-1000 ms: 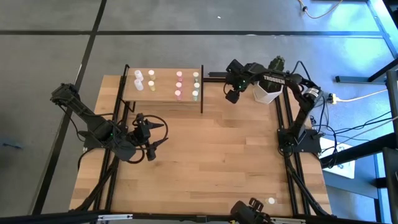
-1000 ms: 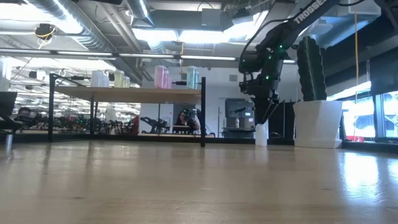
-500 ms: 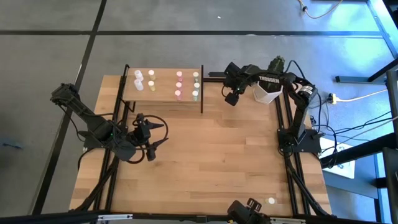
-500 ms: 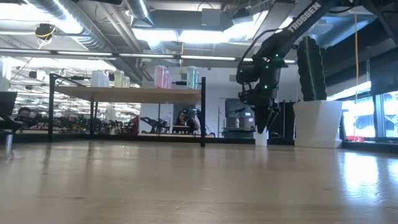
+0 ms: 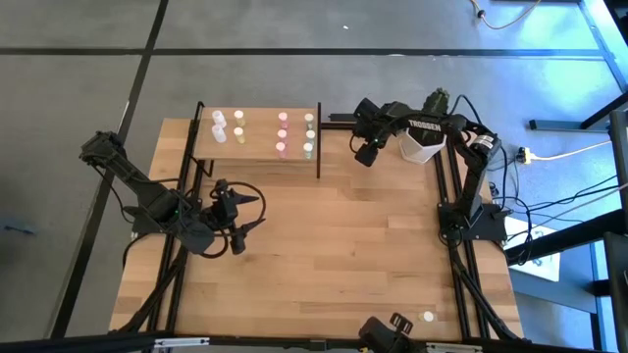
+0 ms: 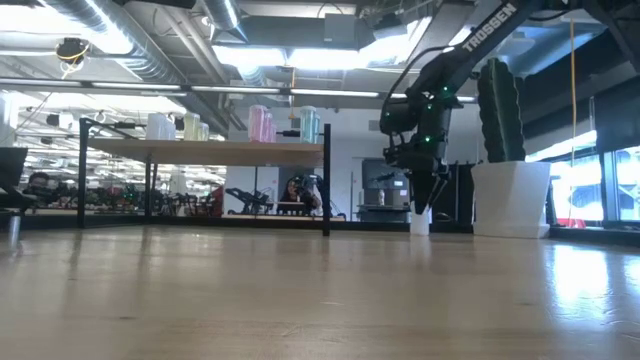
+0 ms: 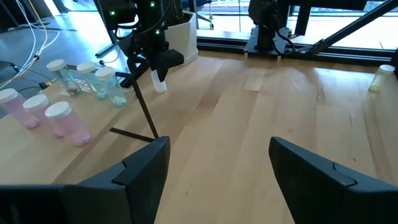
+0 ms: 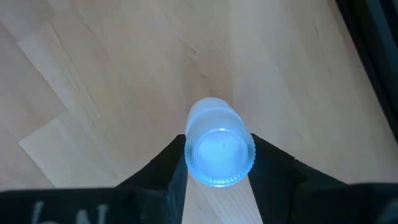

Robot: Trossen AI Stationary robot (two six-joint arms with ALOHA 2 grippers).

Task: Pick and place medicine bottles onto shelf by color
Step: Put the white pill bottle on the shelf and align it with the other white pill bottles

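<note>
Right claw (image 8: 219, 165) fingers flank upright white bottle (image 8: 219, 146) on table (image 8: 112, 74)

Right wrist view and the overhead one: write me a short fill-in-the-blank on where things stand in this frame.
1. The right claw has its fingers on either side of a ____ bottle standing on the table.
2. That bottle stands beside the shelf, near the white pot holding a ____.
3. The left claw is ____ and holds nothing.
4. The pink bottles stand on the ____.

Missing words: white; cactus; open; shelf
</note>
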